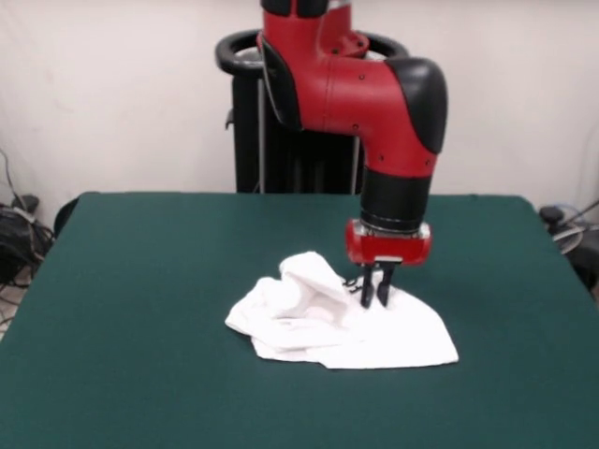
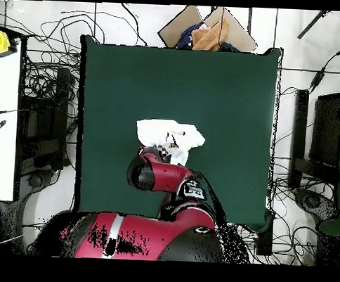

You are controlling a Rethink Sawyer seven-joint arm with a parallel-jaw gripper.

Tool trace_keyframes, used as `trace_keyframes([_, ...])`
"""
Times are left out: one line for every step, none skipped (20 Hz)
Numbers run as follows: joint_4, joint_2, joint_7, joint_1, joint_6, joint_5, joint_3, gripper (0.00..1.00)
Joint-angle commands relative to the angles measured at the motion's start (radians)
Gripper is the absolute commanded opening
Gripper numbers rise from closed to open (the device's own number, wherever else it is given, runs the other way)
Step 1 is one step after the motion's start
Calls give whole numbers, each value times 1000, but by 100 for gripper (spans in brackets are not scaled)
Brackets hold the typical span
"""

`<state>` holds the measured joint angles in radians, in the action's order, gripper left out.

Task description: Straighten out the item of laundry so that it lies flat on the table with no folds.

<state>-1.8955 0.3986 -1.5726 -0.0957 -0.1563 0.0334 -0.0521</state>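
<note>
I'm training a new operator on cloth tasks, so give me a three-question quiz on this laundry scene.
1. True or false: the small white crumpled T-shirt already lies flat on the dark green felt-topped table.
2. Where is the red and black arm's gripper in the front view?
A. Down at the shirt's bunched far part
B. Drawn back off the table
C. Over a bare table corner
3. Fill in: in the front view the shirt's raised, bunched part sits on its ____ side.

Key
1. False; it is folded over on itself.
2. A; its dark fingers reach the cloth, close together.
3. Left; the right part lies flatter.
</note>
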Motion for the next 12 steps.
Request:
trace_keyframes([42,-16,-211,84,100,-109,-20,0])
trace_keyframes([17,24,-216,93,137,-119,-22,0])
trace_keyframes([-12,70,-224,109,182,-132,-27,0])
trace_keyframes([-41,123,-231,127,233,-145,-32,0])
trace_keyframes([-71,180,-241,146,291,-159,-39,0])
trace_keyframes([-99,235,-251,162,352,-171,-44,0])
trace_keyframes([-120,285,-259,175,413,-181,-49,0])
trace_keyframes([-139,331,-269,186,471,-189,-52,0])
trace_keyframes([-156,370,-279,199,514,-195,-59,0])
trace_keyframes([-166,400,-283,215,548,-197,-73,0])
trace_keyframes([-174,425,-286,231,573,-198,-89,0])
trace_keyframes([-185,448,-285,236,595,-197,-95,0])
